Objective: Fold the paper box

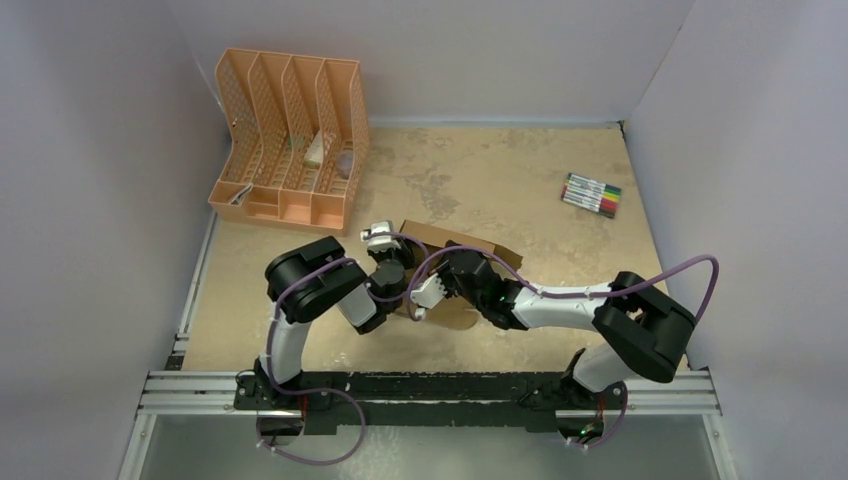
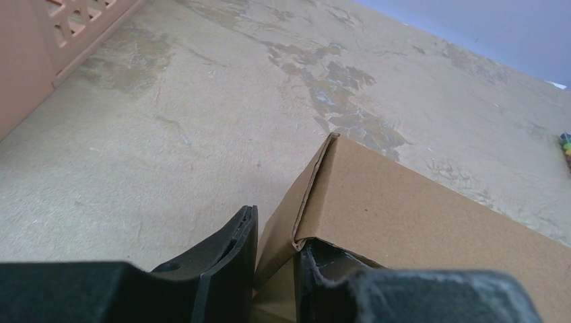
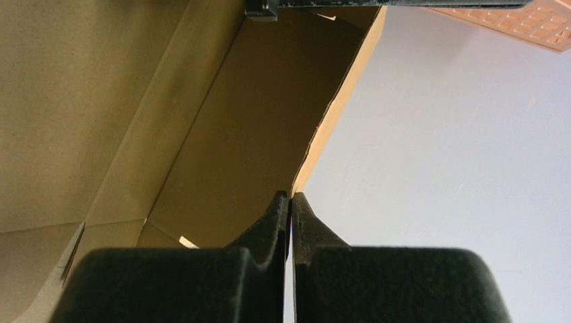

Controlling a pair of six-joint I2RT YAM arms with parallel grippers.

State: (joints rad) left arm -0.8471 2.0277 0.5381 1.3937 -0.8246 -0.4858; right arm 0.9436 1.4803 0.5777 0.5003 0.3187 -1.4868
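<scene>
The paper box point(image 1: 462, 244) is plain brown cardboard, partly formed, standing on the table between my two arms. In the left wrist view its top panel point(image 2: 417, 208) runs off to the right. My left gripper point(image 1: 388, 243) point(image 2: 275, 269) is shut on the box's side wall, one finger point(image 2: 229, 262) outside and the other under the top panel. My right gripper point(image 1: 427, 296) point(image 3: 291, 196) is shut, its tips pinching the edge of a box panel point(image 3: 256, 128). The right wrist view looks into the box's open inside.
A peach-orange slotted file organizer point(image 1: 290, 135) stands at the back left; its corner shows in the left wrist view point(image 2: 40, 54). A pack of coloured markers point(image 1: 592, 194) lies at the back right. Grey walls enclose the table on three sides.
</scene>
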